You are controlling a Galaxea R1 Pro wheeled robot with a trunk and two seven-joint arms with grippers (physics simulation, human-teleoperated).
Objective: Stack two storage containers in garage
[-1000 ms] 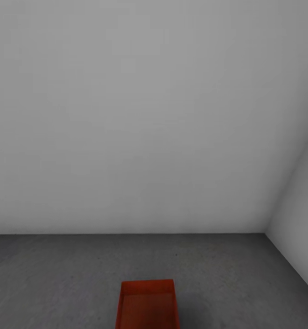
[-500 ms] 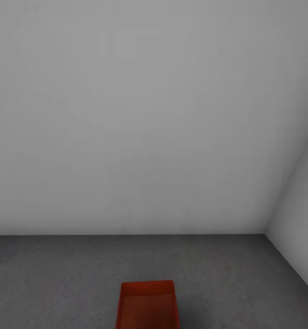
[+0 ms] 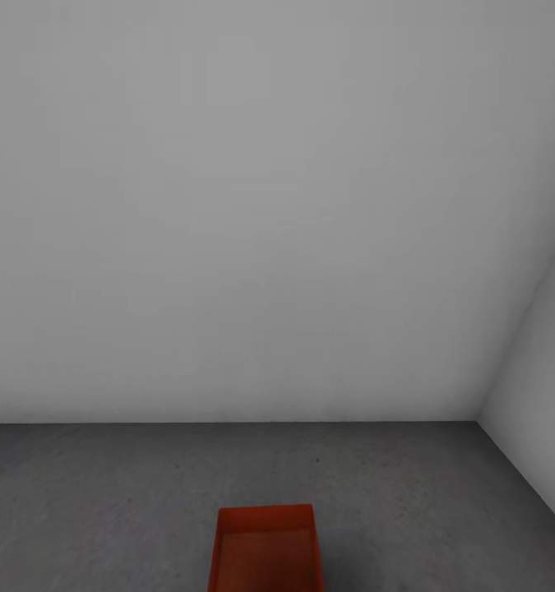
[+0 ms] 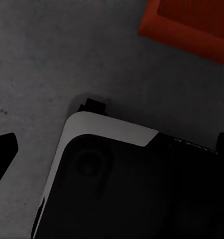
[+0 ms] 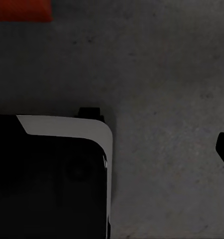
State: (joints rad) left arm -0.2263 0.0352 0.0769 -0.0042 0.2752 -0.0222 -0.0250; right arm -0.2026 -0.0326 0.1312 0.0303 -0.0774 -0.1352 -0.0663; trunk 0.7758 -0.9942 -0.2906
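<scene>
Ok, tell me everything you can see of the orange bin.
The bin is orange-red, plain-walled, rectangular and open-topped, looks like plastic, and appears empty. It sits upright on the grey concrete floor, in front of the white wall, cut off by the head view's lower edge. Nothing touches its visible part.

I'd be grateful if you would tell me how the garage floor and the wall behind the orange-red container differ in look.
The floor is dark grey, while the wall is pale, near white. The floor looks rough and mottled with specks; the wall looks smooth and plain. The floor bears the storage container; the wall has nothing against it in the head view. Both are bare and meet along a straight line.
</scene>
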